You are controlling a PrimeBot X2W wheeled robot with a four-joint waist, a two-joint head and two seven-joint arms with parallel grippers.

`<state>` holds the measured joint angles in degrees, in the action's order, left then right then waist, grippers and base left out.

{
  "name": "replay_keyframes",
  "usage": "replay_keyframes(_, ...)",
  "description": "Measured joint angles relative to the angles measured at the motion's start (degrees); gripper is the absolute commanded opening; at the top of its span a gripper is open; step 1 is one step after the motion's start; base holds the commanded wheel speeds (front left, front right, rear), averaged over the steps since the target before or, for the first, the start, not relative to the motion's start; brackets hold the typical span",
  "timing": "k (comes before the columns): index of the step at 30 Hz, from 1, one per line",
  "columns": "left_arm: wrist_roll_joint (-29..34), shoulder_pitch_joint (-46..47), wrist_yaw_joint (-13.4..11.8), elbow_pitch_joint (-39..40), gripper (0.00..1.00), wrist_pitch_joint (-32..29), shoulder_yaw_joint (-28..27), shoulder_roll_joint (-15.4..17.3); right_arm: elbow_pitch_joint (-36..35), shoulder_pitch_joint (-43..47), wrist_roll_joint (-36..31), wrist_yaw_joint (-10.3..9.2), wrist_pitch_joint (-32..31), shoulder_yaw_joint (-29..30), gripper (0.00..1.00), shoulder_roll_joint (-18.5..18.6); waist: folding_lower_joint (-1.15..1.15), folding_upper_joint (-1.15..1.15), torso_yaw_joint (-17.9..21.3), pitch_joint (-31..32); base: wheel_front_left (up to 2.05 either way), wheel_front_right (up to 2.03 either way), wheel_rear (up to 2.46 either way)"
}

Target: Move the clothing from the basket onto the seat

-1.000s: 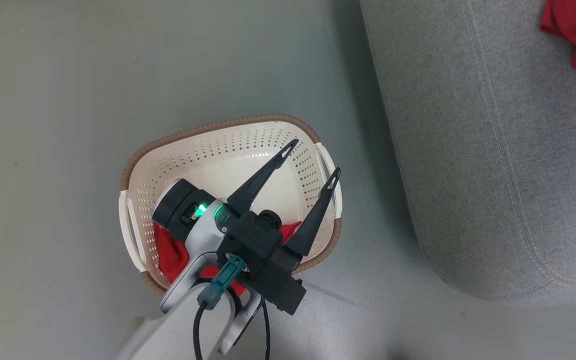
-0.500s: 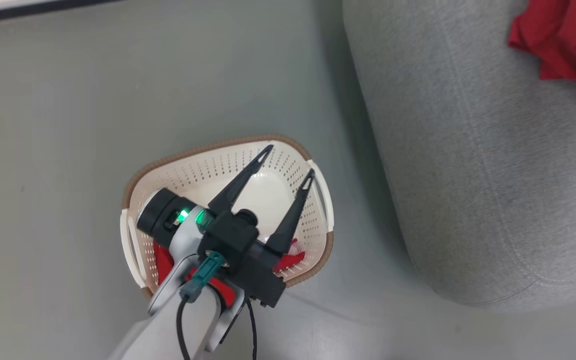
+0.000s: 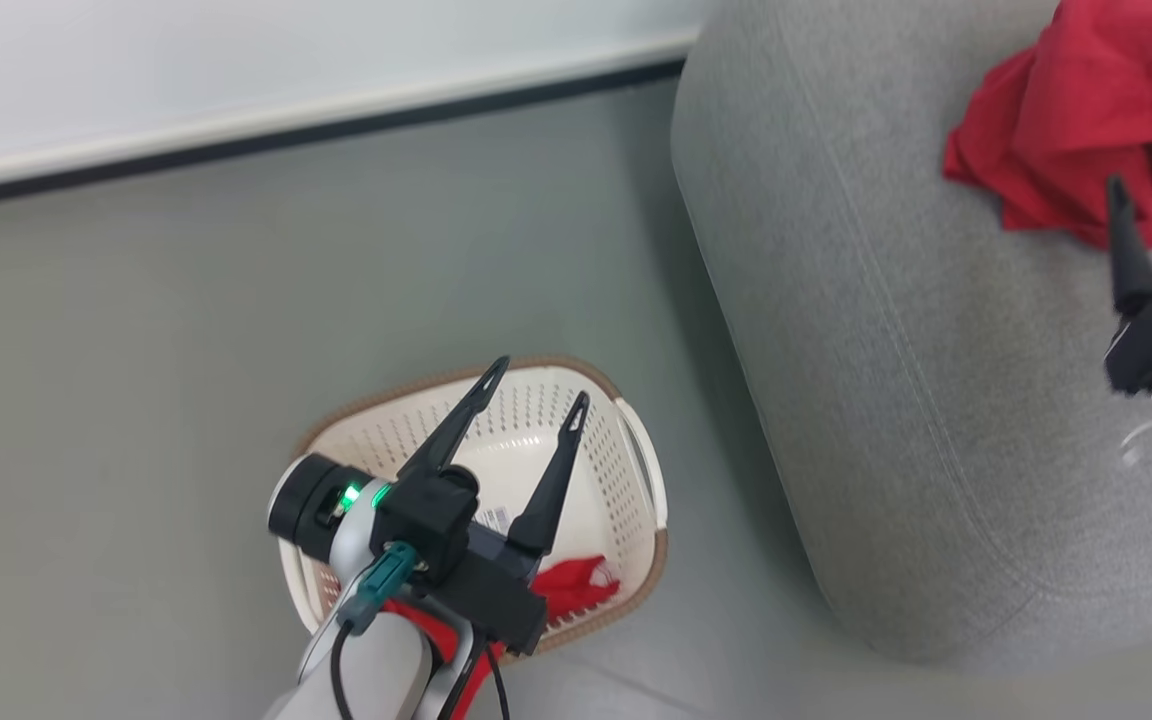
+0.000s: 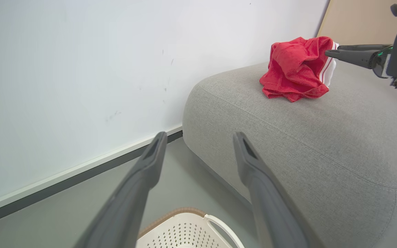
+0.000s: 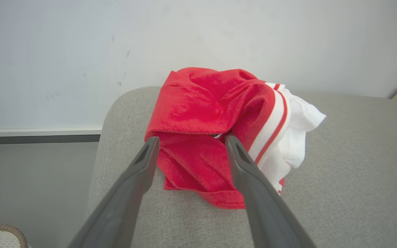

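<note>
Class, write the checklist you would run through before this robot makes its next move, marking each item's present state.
1. Right gripper jaws open: ok.
2. Right gripper clear of the red garment: cannot tell.
3. Red garment resting on the grey seat: ok.
4. Left gripper open above the laundry basket: ok.
5. Laundry basket emptied: not ok, red clothing lies inside.
6. Laundry basket upright: ok.
</note>
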<state>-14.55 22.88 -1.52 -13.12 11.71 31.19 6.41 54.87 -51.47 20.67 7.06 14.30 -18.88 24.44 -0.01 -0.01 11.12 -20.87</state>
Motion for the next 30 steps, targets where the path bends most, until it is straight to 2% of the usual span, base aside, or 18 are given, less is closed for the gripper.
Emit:
replay_keyframes(8,-2.96,-4.25,-1.04,-2.82,1.0,1.45,-3.18,-0.1,-7.03,9.55,0.88,-0.07,0.09,0.92,1.0,-4.37,0.0,0.0,-2.53,6.32,0.0,0.0,0.0)
replay_keyframes(12,-3.64,-5.91,-1.2,-3.5,1.0,1.59,-4.41,0.23,-9.58,13.31,0.89,-0.87,0.16,1.05,1.0,-5.97,0.0,0.0,-3.61,8.46,0.0,0.0,0.0)
replay_keyframes(19,-5.15,-9.77,-1.78,-4.67,1.0,2.05,-6.75,1.19,-16.08,22.09,0.51,-3.3,0.23,1.02,1.0,-9.13,0.0,0.0,-5.87,13.72,0.0,0.0,0.0)
replay_keyframes(30,-7.22,-19.03,-3.08,-3.35,1.0,2.54,-11.36,3.97,-28.46,36.54,-2.13,-8.65,0.24,0.0,1.0,-12.48,0.0,0.0,-7.93,21.8,0.0,0.0,0.0)
